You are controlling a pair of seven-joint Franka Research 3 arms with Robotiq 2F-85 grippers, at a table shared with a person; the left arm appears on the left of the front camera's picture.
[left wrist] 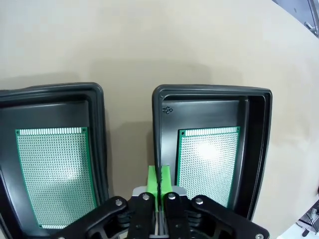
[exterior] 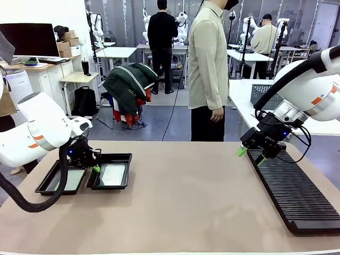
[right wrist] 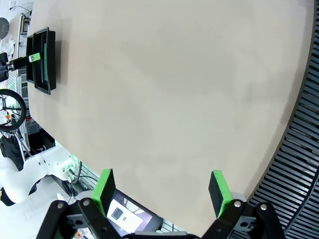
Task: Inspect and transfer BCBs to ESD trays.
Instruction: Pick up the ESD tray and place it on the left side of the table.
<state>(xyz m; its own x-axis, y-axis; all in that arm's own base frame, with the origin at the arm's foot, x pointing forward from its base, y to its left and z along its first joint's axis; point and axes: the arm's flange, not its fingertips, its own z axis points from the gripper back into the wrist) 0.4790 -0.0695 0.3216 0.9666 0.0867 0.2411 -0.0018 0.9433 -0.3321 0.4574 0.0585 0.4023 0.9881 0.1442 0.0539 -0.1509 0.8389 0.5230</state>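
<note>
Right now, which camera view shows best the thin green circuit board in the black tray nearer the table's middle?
The left wrist view: the thin green circuit board faces it closely, holes visible. The front view shows it small and glary; the right wrist view shows it distant, edge-on.

Two glossy black rectangular trays [left wrist: 212, 144] lie side by side on the beige bench [left wrist: 149, 45], each holding a green perforated circuit board [left wrist: 207, 167]; at 6 o'clock, the closed claw [left wrist: 158, 186].

I can read no words or numbers; a small embossed mark on my right glossy black rectangular tray [left wrist: 167, 110] stays illegible.
</note>
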